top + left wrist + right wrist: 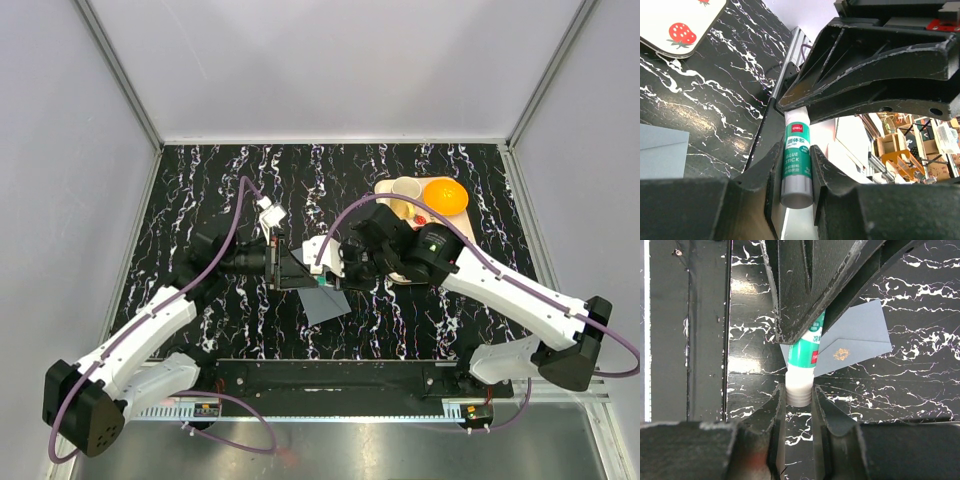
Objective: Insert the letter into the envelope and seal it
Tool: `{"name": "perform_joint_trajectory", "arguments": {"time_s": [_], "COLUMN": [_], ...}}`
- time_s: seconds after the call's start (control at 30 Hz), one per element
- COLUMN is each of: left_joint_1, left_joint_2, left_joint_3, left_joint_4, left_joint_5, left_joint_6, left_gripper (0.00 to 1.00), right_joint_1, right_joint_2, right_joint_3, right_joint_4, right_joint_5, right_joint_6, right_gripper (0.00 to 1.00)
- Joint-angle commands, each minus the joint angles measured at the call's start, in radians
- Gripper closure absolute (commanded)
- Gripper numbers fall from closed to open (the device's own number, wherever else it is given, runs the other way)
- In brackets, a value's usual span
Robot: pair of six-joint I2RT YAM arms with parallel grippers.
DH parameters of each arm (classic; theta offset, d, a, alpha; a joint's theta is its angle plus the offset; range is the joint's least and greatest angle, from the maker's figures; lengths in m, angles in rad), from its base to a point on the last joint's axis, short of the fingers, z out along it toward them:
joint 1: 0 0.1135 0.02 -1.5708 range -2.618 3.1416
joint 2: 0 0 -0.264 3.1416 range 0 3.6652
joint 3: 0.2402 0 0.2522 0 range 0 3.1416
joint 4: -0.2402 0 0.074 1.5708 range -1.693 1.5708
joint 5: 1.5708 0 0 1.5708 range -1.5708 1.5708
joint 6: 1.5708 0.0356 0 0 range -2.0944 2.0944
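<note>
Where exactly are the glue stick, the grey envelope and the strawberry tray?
glue stick (797, 165): left wrist view, on its green label.
grey envelope (860, 335): right wrist view, on its face above the gold emblem.
strawberry tray (660, 15): left wrist view, on its bare cream surface.

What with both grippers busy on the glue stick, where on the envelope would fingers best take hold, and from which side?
Probably the corner of the envelope farthest from the glue stick. It lies flat on the table, so come in low from that open side and pinch the edge.
</note>
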Motion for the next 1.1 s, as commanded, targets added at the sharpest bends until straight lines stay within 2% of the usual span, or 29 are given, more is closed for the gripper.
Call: {"name": "perform_joint_trajectory", "arguments": {"time_s": [0.0,0.83,1.07], "left_joint_1": [-0.009,-0.045,-0.048], "left_joint_2": [0.007,0.052,0.060], "left_joint_3": [-0.026,-0.094,-0.106], "left_joint_4": [0.085,0.249,0.283], "left_joint_5": [-0.046,-0.069,-0.071], "left_joint_6": [-0.068,-0.226,-0.263], "left_gripper": [1.00,1.00,1.00], "right_joint_1": [0.035,0.142,0.191], "right_joint_2": [0.018,0.139,0.131], "right_joint_3": [0.080,0.269,0.229], "right_joint_4": [0.048,0.137,0.258], "right_joint_5": [-0.001,-0.004,0.122], "right_joint_6": [0.002,0.098,0.079], "right_gripper": [1.00,1.00,1.00]}}
